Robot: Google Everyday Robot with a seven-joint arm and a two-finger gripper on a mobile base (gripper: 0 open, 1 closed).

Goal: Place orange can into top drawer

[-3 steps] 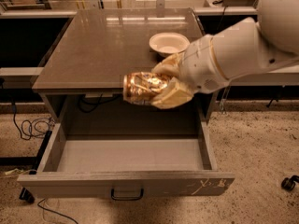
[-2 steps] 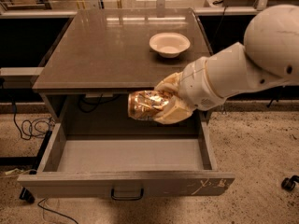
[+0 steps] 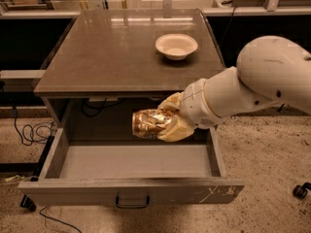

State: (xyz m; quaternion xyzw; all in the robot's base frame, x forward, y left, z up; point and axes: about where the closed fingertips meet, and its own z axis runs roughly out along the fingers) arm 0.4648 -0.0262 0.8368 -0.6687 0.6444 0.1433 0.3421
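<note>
The orange can, shiny gold-orange and brown, lies on its side in my gripper. The gripper's pale fingers are shut on the can's right end. The white arm reaches in from the right. The can hangs above the back of the top drawer, which is pulled wide open below the table top. The drawer is grey and shallow, with a dark curved handle on its front and white scratches at the front's right end. The can is apart from the drawer floor.
A white bowl stands on the grey table top at the back right. Cables lie on the floor at the left. A caster shows at the right edge.
The gripper with the can has moved down and slightly right, from level with the table's front edge into the open drawer's space. The arm has lowered with it.
</note>
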